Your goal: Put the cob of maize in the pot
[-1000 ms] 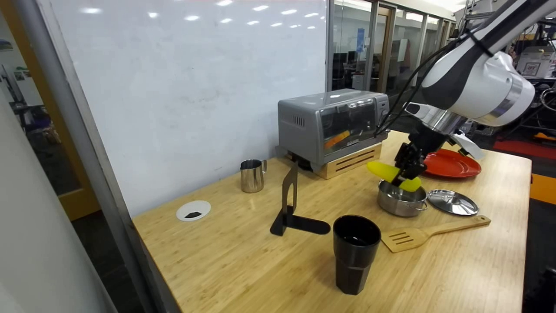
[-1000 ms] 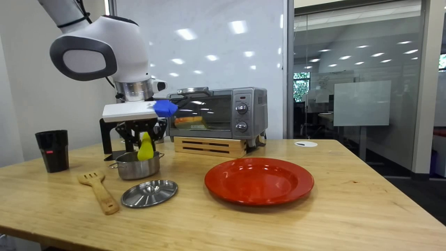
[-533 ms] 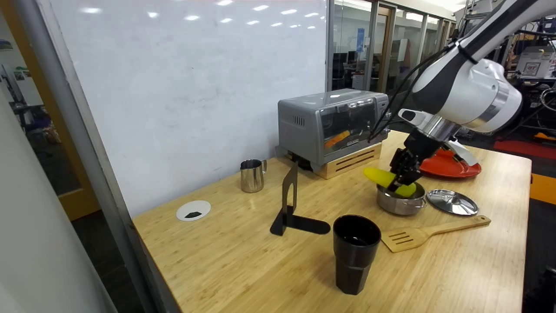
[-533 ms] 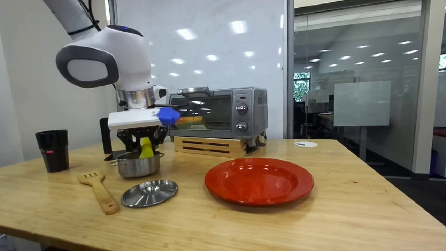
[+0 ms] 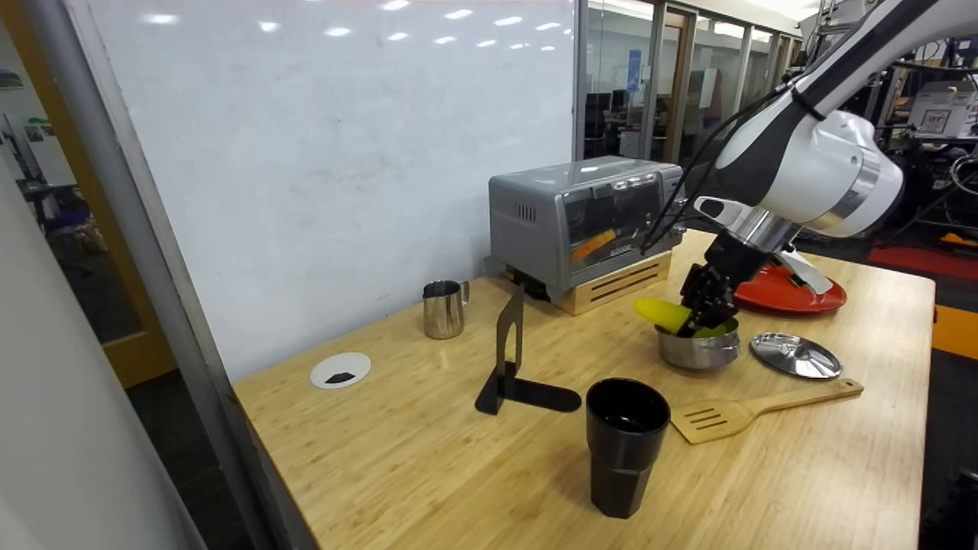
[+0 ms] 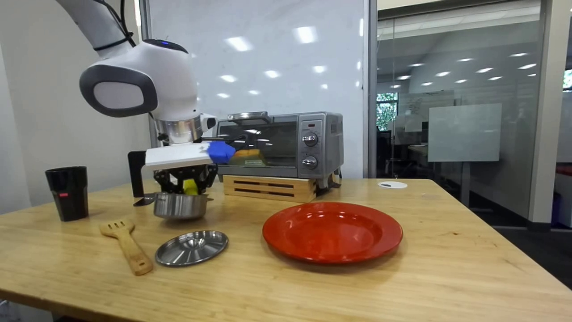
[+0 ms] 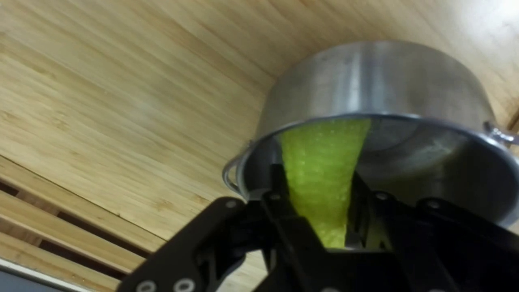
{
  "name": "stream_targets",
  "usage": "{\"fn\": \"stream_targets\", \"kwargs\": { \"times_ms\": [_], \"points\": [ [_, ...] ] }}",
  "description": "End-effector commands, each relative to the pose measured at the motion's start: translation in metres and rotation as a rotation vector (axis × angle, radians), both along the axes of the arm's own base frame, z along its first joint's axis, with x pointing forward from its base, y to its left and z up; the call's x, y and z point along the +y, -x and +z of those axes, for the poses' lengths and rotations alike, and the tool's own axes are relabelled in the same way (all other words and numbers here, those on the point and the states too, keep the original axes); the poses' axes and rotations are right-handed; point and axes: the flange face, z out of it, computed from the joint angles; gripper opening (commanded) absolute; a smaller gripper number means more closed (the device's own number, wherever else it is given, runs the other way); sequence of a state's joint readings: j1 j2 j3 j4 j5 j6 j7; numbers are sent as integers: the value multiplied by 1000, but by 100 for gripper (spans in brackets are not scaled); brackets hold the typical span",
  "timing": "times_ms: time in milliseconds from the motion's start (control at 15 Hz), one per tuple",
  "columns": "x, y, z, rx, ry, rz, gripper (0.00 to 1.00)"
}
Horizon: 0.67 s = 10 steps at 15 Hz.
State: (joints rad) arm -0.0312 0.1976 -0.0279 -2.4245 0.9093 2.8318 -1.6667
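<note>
Gripper (image 7: 319, 178): you have it clamped on the cob (image 7: 326, 158) from both sides, tips at the mouth of the pot (image 7: 377, 81).
Cob: in your grip, slanted, 1 end below the pot's rim; the raised end sticks out past the rim, over the table (image 5: 428, 466). Whether it touches the rim, you can't tell.
Pot: looks tilted; your wrist view shows 2 loop handles. Whether its whole base meets the table, you can't tell.
Lid (image 6: 192, 250): flat on the table, near the pot and apart from it.
Spatula (image 6: 130, 250): flat beside the lid, slotted head toward the black cup (image 5: 626, 451).
Black cup: upright on the table, well apart from the plate (image 6: 333, 237).
Plate: red, flat, partly hidden behind your arm (image 5: 817, 168) in an exterior view.
Oven (image 6: 321, 134): on a slatted block (image 6: 268, 188), by the whiteboard (image 5: 344, 153).
Steel cup (image 5: 443, 315): upright by the whiteboard, handle toward the oven.
Stand (image 5: 542, 394): black, on the table, between the steel cup and the black cup in an exterior view.
</note>
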Motion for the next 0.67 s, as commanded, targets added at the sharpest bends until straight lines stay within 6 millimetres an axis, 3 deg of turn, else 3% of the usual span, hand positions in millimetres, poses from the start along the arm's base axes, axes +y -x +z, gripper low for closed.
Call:
{"fn": "stream_targets", "kwargs": {
  "times_ms": [0,200,267,400,600],
  "points": [
    [1,4,-7,-15,26,39,10],
    [-2,11,-8,-20,47,65,10],
    [-4,13,-9,-19,56,72,60],
    [-6,19,-10,-21,73,83,67],
    [-11,34,-15,-16,123,90,89]
  ]
}}
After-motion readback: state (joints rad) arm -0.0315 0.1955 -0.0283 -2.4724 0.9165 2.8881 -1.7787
